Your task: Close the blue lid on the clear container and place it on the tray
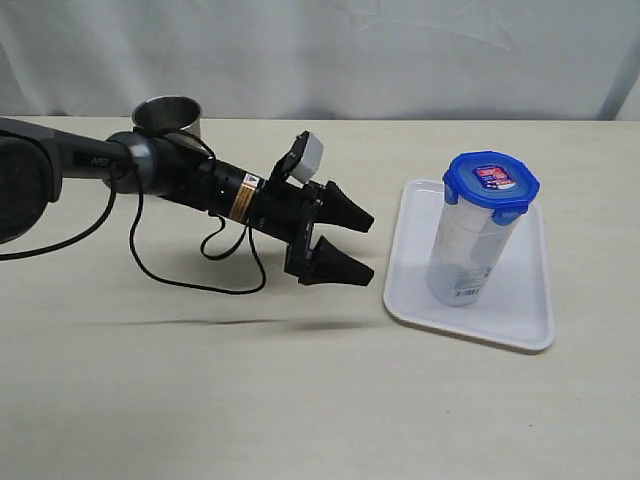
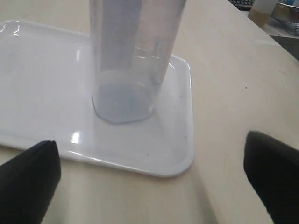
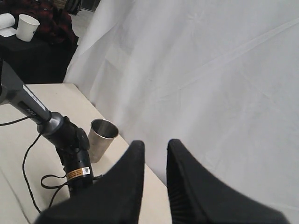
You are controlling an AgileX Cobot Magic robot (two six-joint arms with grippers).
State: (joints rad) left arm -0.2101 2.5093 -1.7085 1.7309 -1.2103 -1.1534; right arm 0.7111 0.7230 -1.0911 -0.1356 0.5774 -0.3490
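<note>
backdrop: white wrinkled curtain [image 1: 400, 50] | surface: plain beige tabletop [image 1: 200, 400] | beyond it: black-draped table [image 3: 42, 60], white paper cup [image 3: 28, 27] | light: soft, even, faint shadows

A steel cup [image 1: 168, 112] stands upright at the far edge of the pale beige surface [image 1: 200, 400], just before a wrinkled white cloth backdrop [image 1: 400, 50]. Off beyond, a white paper cup [image 3: 27, 27] sits on a dark-draped table.

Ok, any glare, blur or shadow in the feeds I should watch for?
Exterior view: sharp, evenly lit, soft arm shadow on the table. Left wrist view: small glare spots on the tray, clear container hazy, left fingers dark and blurred. Right wrist view: right fingers close and soft, steel cup fairly sharp.
</note>
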